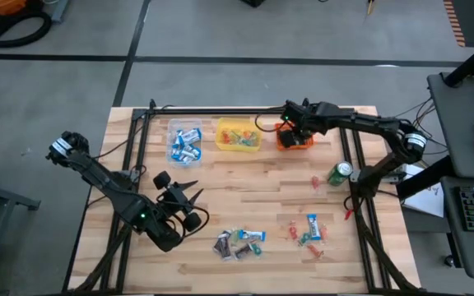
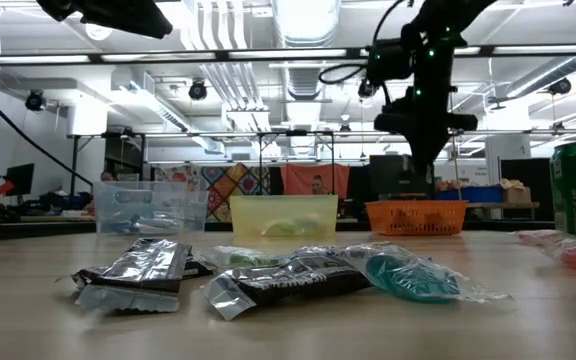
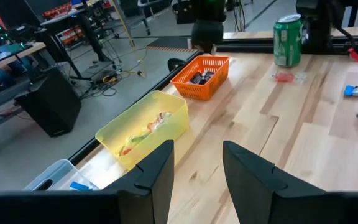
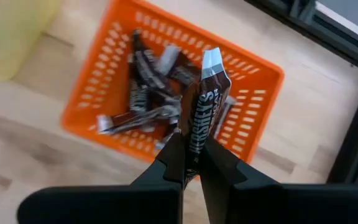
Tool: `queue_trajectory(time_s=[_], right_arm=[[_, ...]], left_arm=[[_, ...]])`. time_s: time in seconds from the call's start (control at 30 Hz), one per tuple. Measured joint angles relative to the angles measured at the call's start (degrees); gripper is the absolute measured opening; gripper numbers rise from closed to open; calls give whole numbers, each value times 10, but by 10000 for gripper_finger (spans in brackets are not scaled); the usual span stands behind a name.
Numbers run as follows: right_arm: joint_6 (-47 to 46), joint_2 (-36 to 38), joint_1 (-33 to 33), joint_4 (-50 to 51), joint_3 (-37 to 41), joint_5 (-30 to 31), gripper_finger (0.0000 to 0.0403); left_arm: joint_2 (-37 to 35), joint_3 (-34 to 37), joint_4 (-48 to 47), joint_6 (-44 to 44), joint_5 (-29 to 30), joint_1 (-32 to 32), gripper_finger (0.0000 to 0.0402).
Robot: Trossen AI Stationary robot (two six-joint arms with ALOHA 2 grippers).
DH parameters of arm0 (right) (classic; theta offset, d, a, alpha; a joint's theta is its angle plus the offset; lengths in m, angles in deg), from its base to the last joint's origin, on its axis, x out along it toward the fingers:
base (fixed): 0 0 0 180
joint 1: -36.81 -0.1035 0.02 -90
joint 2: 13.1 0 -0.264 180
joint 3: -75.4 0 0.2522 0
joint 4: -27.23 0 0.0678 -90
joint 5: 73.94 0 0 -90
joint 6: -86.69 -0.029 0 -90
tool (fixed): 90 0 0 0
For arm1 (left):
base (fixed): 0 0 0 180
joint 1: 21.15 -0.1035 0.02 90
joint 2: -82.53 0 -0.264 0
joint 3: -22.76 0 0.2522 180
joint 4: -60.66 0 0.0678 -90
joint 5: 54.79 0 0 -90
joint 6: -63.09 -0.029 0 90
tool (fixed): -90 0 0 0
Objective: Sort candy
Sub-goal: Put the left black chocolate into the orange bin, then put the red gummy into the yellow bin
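My right gripper (image 4: 192, 163) hovers over the orange tub (image 1: 295, 138) at the table's far side, shut on a dark brown wrapped candy (image 4: 205, 106). More brown candies (image 4: 148, 87) lie inside that tub. Blue-and-white candies fill the clear tub (image 1: 185, 141); small coloured ones sit in the yellow tub (image 1: 238, 134). Loose candies lie near the table's near edge: a mixed pile (image 1: 239, 242) and a scatter (image 1: 309, 231). My left gripper (image 3: 196, 171) is open and empty, above the table left of the pile (image 1: 179, 201). My right gripper pinches the brown candy between its two fingers at the wrapper's lower end (image 4: 195, 149), the fingers lying along its length. The candy juts out past the fingertips, lifted clear above the orange tub (image 4: 247, 81).
A green soda can (image 1: 340, 173) stands right of the tubs, with a red candy (image 1: 316, 181) beside it. A black metal frame (image 1: 220, 109) runs along the table's far edge and sides. Bare wood (image 1: 245, 185) lies between the tubs and the loose candies.
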Motion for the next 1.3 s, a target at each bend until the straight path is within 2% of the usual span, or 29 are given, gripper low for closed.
queue_trajectory(time_s=[0.17, 0.43, 0.67, 0.83, 0.97, 1.13, 1.3], right_arm=[[2, -18, 22, -4, 3, 17, 34], [14, -60, 26, -4, 3, 18, 118], [18, -43, 17, -4, -13, 12, 137], [12, -14, -24, -6, -33, -23, 134], [-13, 1, -83, -8, -38, -49, 136], [-36, 1, -170, -5, -35, -52, 132], [-64, -18, -235, 41, -32, -98, 134]], left_arm=[[1, 0, 0, 0, 0, 0, 120], [1, 0, 0, 0, -2, 0, 120], [2, 3, 1, -2, -85, 0, 120], [15, 3, 1, -22, -131, 1, 120], [26, 4, 1, -45, -161, 1, 120], [28, 6, 2, -77, -186, 2, 117], [17, 6, 2, -142, -220, 2, 114]])
